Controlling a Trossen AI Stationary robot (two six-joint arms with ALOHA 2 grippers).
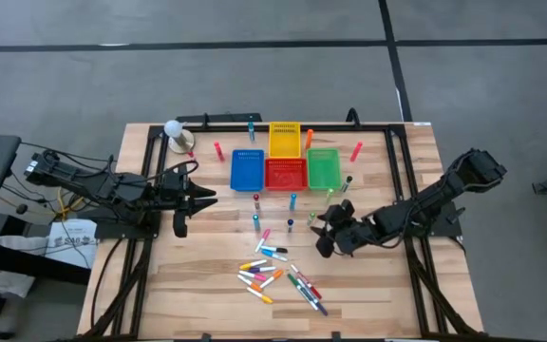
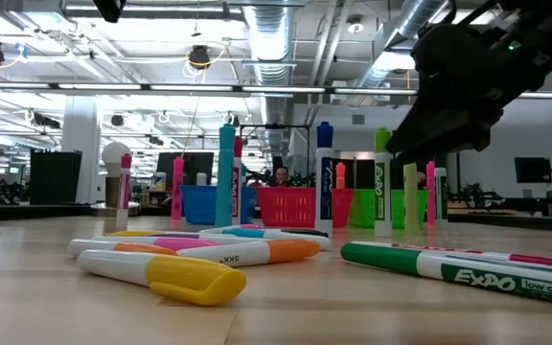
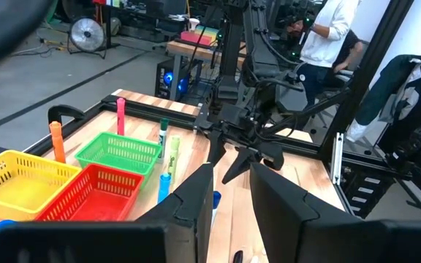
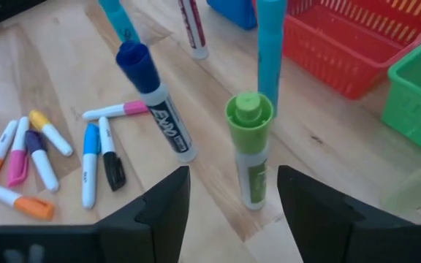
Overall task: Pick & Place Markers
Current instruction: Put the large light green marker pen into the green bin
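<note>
On the wooden desk (image 1: 207, 285), a green-capped white-barrelled marker (image 4: 248, 150) stands upright just ahead of the right gripper (image 4: 232, 201), whose fingers are half open with nothing between them (likely so the marker can stand free). More upright markers stand nearby before the red plastic mesh bin (image 4: 342, 40); others lie scattered flat. The left gripper (image 1: 180, 199) waits at the desk's left, fingers slightly apart, empty.

Grey concrete floor (image 1: 254, 81) with dark seam lines around the wooden table (image 1: 207, 304). Open workshop behind: exposed ceiling ducts (image 2: 266, 38) and pipes, hanging lights, white column (image 2: 81, 144), monitors on desks. A floor fan (image 3: 88, 33) and a person in a white top (image 3: 327, 33) stand farther off.
</note>
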